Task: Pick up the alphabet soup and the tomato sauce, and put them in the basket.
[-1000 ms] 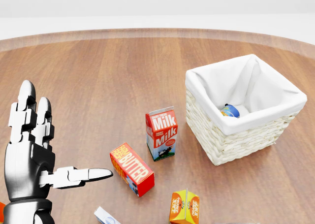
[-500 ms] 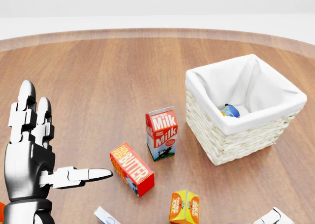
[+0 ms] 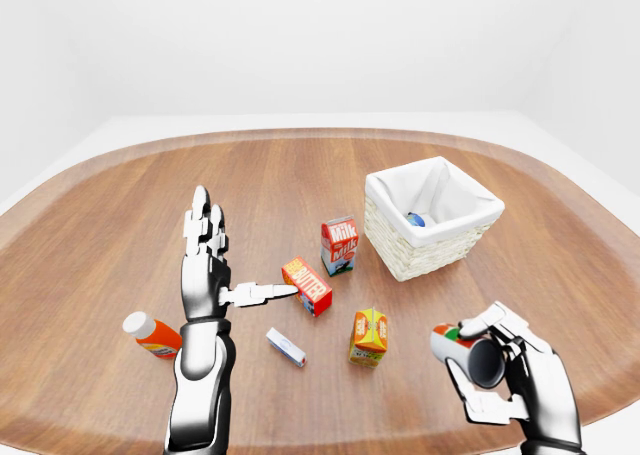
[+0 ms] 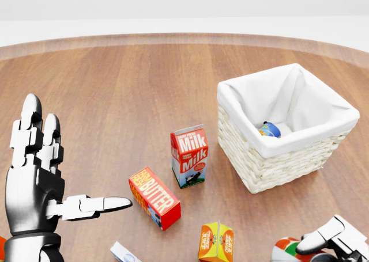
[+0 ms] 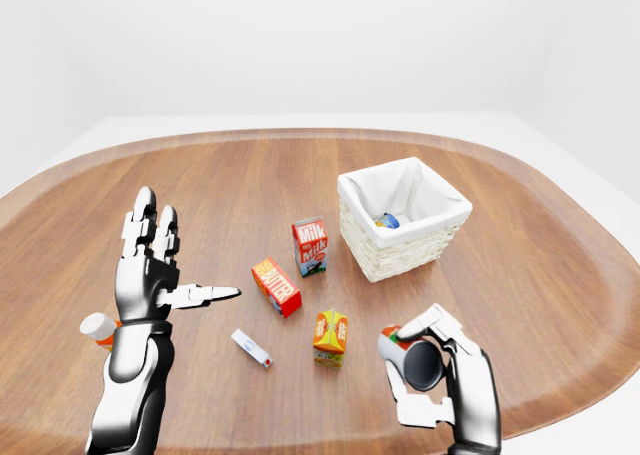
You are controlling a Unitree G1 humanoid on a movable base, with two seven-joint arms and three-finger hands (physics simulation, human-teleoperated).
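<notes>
A bare simulated test scene, not a lived-in room. A large rounded wooden tabletop with plank grain (image 3: 300,175) fills the middle and lower part of the left-eye view, and plain white walls and floor with no furniture surround it at the top. Scattered grocery props lie on it: a red-and-white milk carton (image 3: 339,245) at centre, a red butter box (image 3: 307,286) lower left of it, and a white-lined wicker basket (image 3: 432,218) right of centre.

On the desk (image 3: 120,205), the basket (image 3: 432,245) lies above the right hand (image 3: 505,370), with the milk carton (image 3: 339,245) and butter box (image 3: 307,286) right of the left hand (image 3: 207,265).
</notes>
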